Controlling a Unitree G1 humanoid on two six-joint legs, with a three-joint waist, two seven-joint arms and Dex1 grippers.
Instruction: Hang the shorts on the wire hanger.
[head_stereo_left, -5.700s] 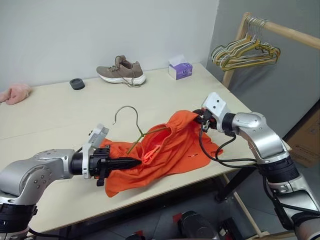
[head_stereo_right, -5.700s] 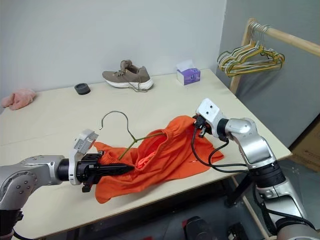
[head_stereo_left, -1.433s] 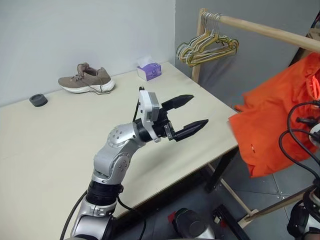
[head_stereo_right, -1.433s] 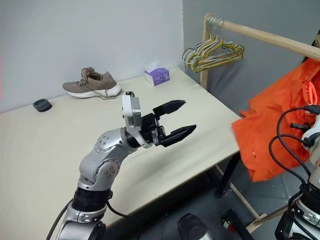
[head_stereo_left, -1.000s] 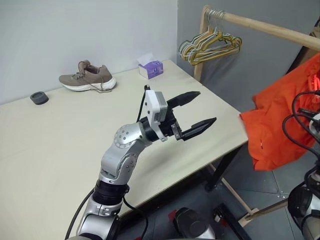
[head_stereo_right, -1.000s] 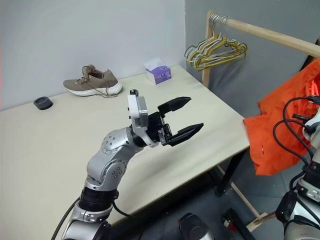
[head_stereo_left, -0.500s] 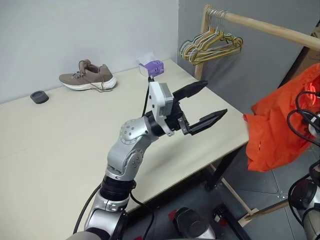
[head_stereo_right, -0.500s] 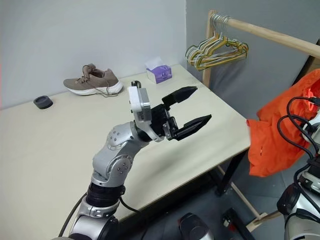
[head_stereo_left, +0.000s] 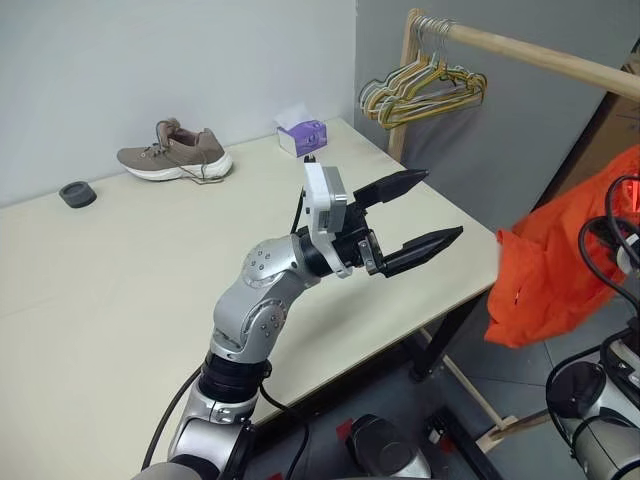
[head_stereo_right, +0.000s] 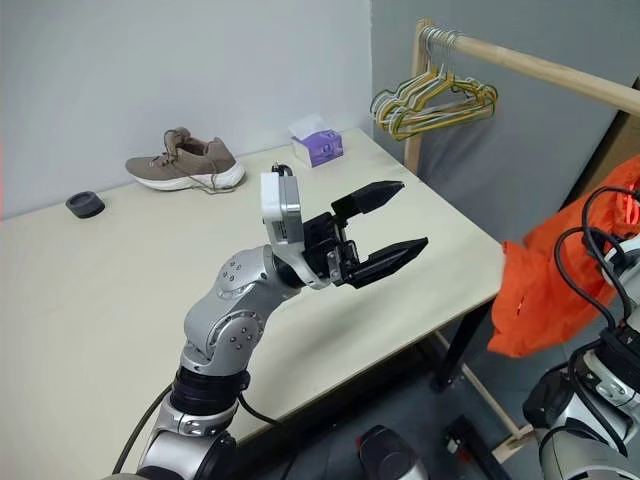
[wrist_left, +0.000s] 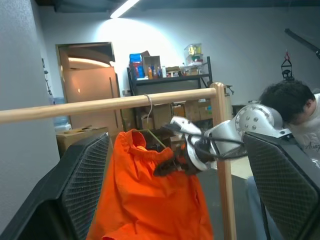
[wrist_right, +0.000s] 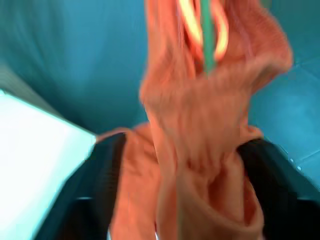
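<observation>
The bright orange shorts hang off the table's right end, by my right arm. In the left wrist view the shorts hang on the wire hanger, whose hook sits over the wooden rail. My right gripper is open, its fingers standing wide on either side of the hanging fabric, close to the waistband. My left gripper is open and holds nothing, raised above the table's right edge and pointing at the shorts.
A bunch of coloured hangers hangs at the rail's far end. On the cream table stand a brown shoe, a purple tissue box and a black cap. A person sits beyond the rail.
The shorts and hanger have gone from the table to the rail. Within the last second my right gripper has opened and drawn back slightly. My left gripper is now open, barely moving.
</observation>
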